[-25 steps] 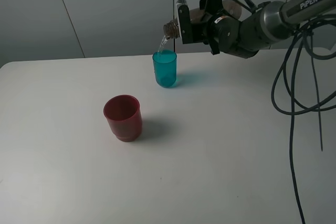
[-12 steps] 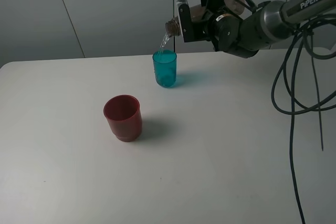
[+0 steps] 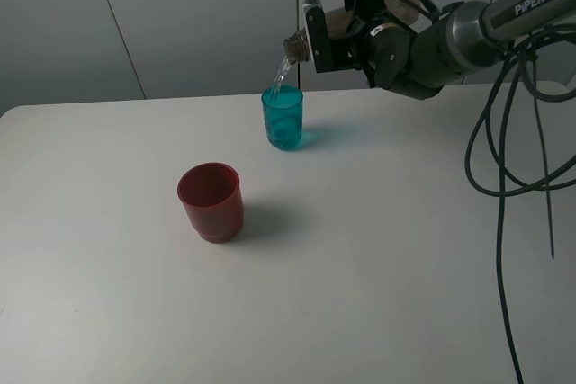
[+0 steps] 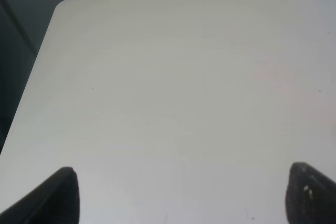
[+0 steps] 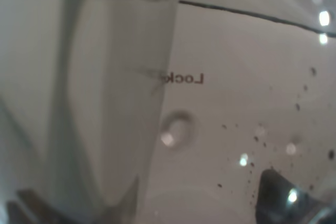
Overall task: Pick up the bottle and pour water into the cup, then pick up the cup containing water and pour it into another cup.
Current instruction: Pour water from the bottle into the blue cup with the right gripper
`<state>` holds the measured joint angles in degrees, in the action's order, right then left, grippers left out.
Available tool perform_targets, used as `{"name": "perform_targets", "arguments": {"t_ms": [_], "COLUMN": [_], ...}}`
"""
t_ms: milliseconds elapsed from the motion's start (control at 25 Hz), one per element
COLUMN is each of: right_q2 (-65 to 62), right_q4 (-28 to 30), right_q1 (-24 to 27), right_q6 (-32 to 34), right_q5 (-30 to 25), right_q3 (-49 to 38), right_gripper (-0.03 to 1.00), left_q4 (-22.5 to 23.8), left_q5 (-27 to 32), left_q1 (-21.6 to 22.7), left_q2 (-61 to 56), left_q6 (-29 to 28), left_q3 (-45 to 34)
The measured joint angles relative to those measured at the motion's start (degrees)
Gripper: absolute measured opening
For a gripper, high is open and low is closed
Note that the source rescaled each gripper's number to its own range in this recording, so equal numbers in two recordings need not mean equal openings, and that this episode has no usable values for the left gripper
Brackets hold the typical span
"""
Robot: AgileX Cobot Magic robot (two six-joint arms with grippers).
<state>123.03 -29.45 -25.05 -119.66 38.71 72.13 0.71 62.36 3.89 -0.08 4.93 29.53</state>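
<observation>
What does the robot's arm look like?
The right arm is a silver-grey tube with white "PiPER" letters, turning black towards the wrist. Black cables loop beside it. The left fingers are dark with rounded tips.

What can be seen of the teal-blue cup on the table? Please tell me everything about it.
The teal-blue cup is a small, translucent tumbler, plastic by its look, slightly narrower at the base. It stands upright on the white table, toward the far edge, apart from the dark red cup. A thin stream of water falls into its open mouth from the tilted bottle above. The water level is unclear. Only the table and the water touch it.
</observation>
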Motion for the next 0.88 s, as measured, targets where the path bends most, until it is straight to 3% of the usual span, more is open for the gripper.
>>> {"name": "perform_targets", "arguments": {"t_ms": [640, 880], "right_q2": [0.0, 0.0], "right_q4": [-0.3, 2.9], "right_q1": [0.4, 0.4], "right_q6": [0.0, 0.0], "right_q5": [1.6, 1.7], "right_q3": [0.0, 0.0], "right_gripper": [0.04, 0.04], "left_q4": [0.0, 0.0], "left_q5": [0.0, 0.0], "left_q1": [0.0, 0.0], "left_q2": [0.0, 0.0], "left_q6": [0.0, 0.0], "left_q3": [0.0, 0.0]}}
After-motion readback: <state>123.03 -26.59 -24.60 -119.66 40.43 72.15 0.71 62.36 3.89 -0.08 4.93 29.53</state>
